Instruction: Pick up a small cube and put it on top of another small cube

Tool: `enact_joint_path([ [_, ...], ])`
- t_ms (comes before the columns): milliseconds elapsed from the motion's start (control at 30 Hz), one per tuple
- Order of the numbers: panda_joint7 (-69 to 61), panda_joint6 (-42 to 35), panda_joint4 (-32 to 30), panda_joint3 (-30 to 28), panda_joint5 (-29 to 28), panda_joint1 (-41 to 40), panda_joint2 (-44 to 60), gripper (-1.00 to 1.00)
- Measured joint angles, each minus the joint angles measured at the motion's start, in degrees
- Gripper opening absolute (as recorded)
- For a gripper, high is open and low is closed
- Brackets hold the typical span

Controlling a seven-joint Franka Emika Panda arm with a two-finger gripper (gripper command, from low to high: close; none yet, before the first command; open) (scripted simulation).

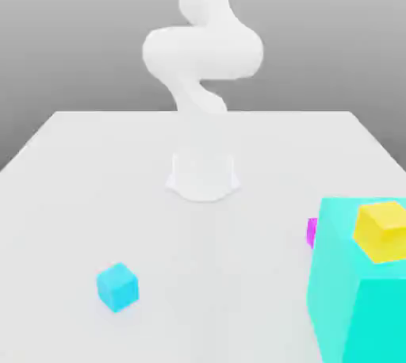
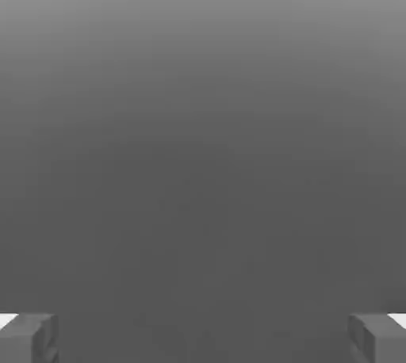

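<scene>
Two fingertips (image 2: 28, 338) wide apart, gripper (image 2: 203, 339) empty; blue cube (image 1: 117, 287) on table (image 1: 95, 163).

The counter (image 1: 95, 195) looked smooth and matt, a flat pale grey without grain. The arm (image 1: 202, 52) had a smooth white plastic-like skin, softly shaded. The small cyan cube (image 1: 117, 286), the yellow cube (image 1: 382, 231), the magenta cube (image 1: 312, 231) and the large teal block (image 1: 357, 298) were plain, matt and untextured. The tool (image 2: 203, 338) fingers (image 2: 32, 338) showed matt dark grey.
</scene>
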Motion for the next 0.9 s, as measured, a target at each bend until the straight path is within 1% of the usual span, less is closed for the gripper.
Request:
enact_joint_path([
  [233,8.48,8.83,-7.44,-0.13,-1.92,-6.38,15.02,0.0],
  [467,16.07,17.43,-14.68,-1.89,-2.87,-11.28,29.57,0.0],
  [600,19.21,22.35,-18.82,-3.56,-1.77,-13.68,37.85,0.0],
  [700,20.11,26.16,-21.71,-3.98,0.88,-15.13,44.06,0.0],
  [900,18.79,35.94,-20.58,-1.96,3.82,-16.78,56.51,0.0],
])
